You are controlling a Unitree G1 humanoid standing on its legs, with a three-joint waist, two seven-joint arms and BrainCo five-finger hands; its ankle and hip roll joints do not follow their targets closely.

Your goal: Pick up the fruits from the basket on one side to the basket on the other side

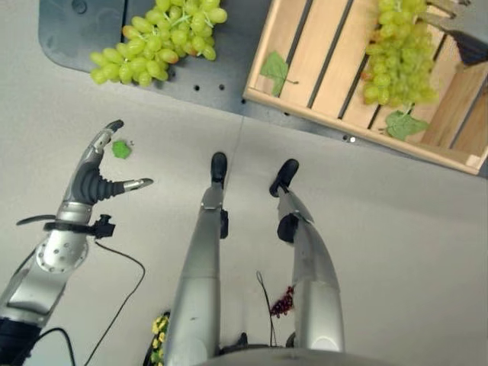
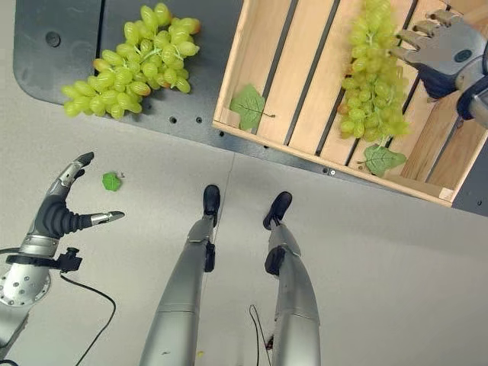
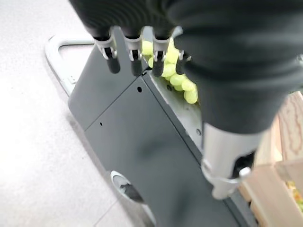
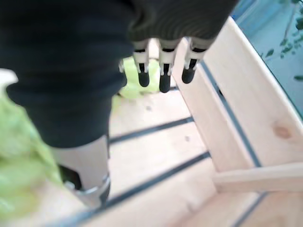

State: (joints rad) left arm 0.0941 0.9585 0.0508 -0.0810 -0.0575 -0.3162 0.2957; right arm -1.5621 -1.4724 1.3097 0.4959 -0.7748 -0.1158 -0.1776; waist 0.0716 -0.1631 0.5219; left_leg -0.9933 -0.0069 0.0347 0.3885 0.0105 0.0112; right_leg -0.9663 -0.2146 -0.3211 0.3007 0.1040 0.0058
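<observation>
While my right hand [image 2: 444, 47] hangs over the wooden crate [image 2: 305, 84] with fingers relaxed and gripping nothing, I see one grape bunch [image 2: 372, 72] lying inside that crate, just beside the hand, with a leaf [image 2: 249, 106] on the slats near it. A second bunch [image 1: 158, 40] lies on the dark platform [image 1: 84, 34] to my left. My left hand [image 1: 97, 174] hovers above the floor, released and empty, near a small green scrap [image 1: 121, 149].
</observation>
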